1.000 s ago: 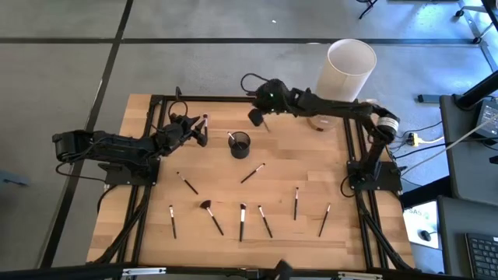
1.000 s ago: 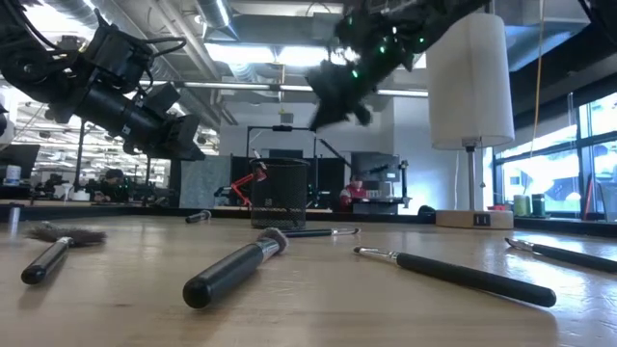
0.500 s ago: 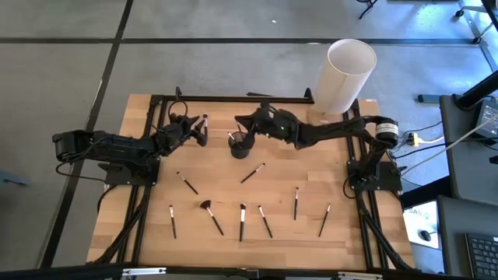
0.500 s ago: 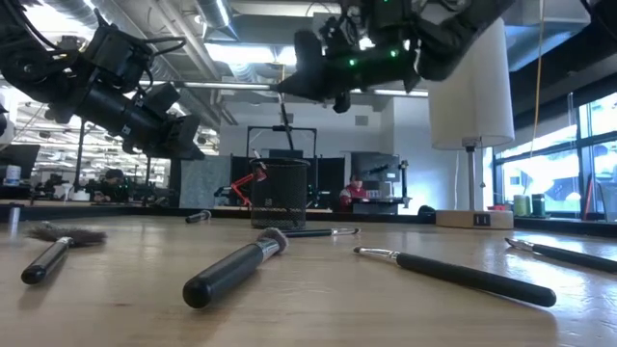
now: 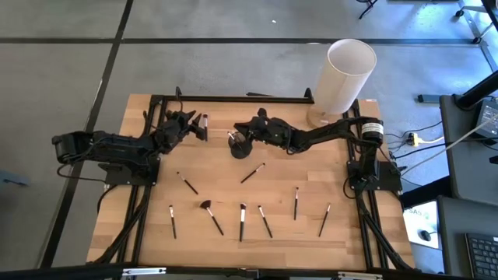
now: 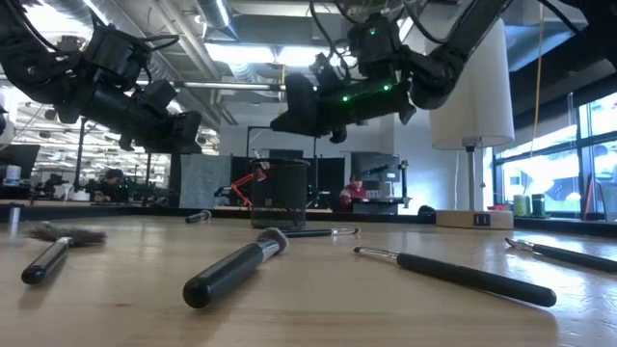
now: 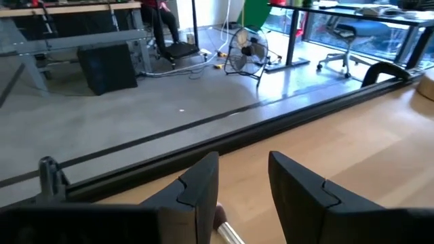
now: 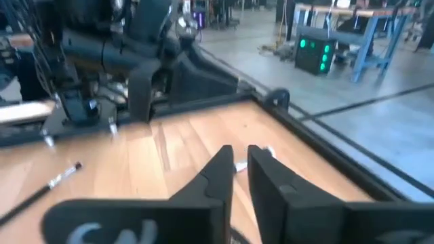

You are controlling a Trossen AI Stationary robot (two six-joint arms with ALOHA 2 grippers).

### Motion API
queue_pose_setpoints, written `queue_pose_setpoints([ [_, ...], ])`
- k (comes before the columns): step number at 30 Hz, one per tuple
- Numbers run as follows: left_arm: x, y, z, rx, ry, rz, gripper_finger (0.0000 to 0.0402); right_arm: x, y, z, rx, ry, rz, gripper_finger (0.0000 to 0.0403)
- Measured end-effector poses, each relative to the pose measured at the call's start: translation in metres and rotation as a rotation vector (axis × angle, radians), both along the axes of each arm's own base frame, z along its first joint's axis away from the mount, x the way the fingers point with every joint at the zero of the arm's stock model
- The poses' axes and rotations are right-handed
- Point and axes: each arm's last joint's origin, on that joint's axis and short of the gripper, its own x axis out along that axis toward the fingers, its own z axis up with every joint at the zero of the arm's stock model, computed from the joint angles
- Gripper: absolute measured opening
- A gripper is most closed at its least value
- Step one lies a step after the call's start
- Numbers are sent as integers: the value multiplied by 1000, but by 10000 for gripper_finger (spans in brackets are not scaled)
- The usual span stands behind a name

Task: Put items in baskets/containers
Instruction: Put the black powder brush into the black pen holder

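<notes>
My surface (image 5: 156, 233) has 8 brushes (image 5: 242, 222) lying loose over the middle and front. My right tool (image 5: 238, 134) hangs right over the mesh cup (image 5: 240, 147), fingers barely apart. My left tool (image 5: 201, 127) is part open near 1 brush (image 5: 204, 123)

Overhead looks straight down, low looks level; both share the table (image 5: 311, 225).

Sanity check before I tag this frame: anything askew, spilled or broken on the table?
Nothing stands out. The mesh cup stands upright under the right gripper. Loose brushes lie flat, scattered on the table, none damaged that I can see.
</notes>
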Motion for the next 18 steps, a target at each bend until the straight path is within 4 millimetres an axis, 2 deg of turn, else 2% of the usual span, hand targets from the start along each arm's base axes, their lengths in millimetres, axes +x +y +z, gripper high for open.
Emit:
queue_pose_setpoints([
  [5,-1,0,-3,-16,23,6,125,-1,0,-1,-3,30,1,90],
  [9,-2,0,-6,-50,29,13,125,-9,8,22,-41,49,-7,108],
  [12,-4,-1,-12,-102,47,26,125,-28,16,52,-40,96,-124,110],
  [15,-7,0,-16,-143,61,48,125,-56,18,76,14,216,-195,110],
  [18,-10,10,-13,-177,16,98,125,-83,16,89,114,301,-226,110],
])
